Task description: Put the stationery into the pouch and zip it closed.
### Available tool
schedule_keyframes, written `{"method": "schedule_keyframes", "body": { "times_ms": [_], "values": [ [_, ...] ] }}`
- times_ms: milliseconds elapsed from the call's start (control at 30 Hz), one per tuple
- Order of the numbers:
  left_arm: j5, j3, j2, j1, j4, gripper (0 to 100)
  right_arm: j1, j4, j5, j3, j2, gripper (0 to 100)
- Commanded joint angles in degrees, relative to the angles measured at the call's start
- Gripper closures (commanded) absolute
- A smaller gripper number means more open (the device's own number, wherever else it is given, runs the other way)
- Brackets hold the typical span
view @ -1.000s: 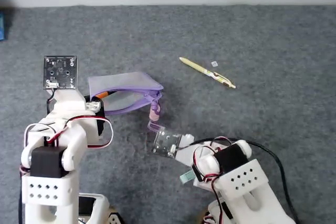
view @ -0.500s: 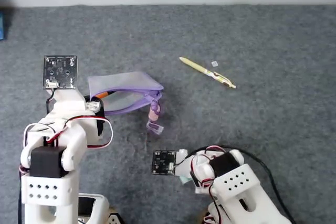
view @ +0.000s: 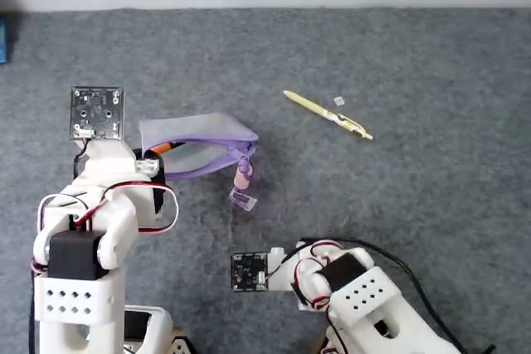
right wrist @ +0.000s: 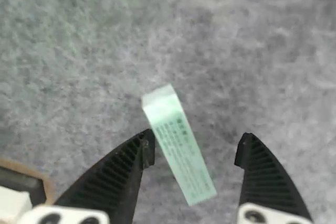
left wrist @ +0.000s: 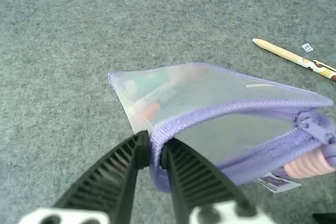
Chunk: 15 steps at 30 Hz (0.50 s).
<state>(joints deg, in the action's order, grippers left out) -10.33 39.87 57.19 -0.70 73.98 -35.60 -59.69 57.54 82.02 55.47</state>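
I'm on the pick-up step; my left tool (left wrist: pixel 152 153) pinches the purple pouch (left wrist: pixel 210 108) by its open rim; my right tool (right wrist: pixel 195 148) gapes wide, empty, astride the mint-green eraser (right wrist: pixel 178 140) on the desk (view: pixel 431 188); next I judge: centre, lower, close.

**Room Around the Jaws**

The right jaws stood spread over the desk (right wrist: pixel 252 35). A green eraser (right wrist: pixel 178 142) lay slantwise in the gap, close against one jaw, with bare desk beside the other. Ahead of them the grey surface lay free. The left jaws were clamped on the rim of the pouch (left wrist: pixel 210 108), so the pouch blocked the way straight ahead of them. Its pink zipper charm (view: pixel 244 176) and clear tag (view: pixel 244 199) lay between the two sets of jaws. The pen (view: pixel 328 115) lay well apart from both, with free desk around it.
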Motion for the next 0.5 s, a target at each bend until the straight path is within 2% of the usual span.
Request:
{"method": "schedule_keyframes", "body": {
  "times_ms": [0, 167, 267, 467],
  "values": [
    [0.62, -0.31, -0.18, 0.18, -1.14, 99, -0.40, 2.59, -0.70, 0.88, 0.22, 77.0],
    [0.70, -0.31, -0.35, 0.18, -1.23, 99, -2.24, 2.68, -0.97, 0.97, 0.22, 98.7],
    [0.70, -0.31, -0.35, 0.18, -1.23, 99, -1.98, 2.68, -1.05, 0.97, 0.22, 95.7],
    [0.70, -0.31, -0.35, 0.18, -1.23, 99, -1.71, 1.19, -2.37, -1.67, 0.75, 99.0]
  ]
}}
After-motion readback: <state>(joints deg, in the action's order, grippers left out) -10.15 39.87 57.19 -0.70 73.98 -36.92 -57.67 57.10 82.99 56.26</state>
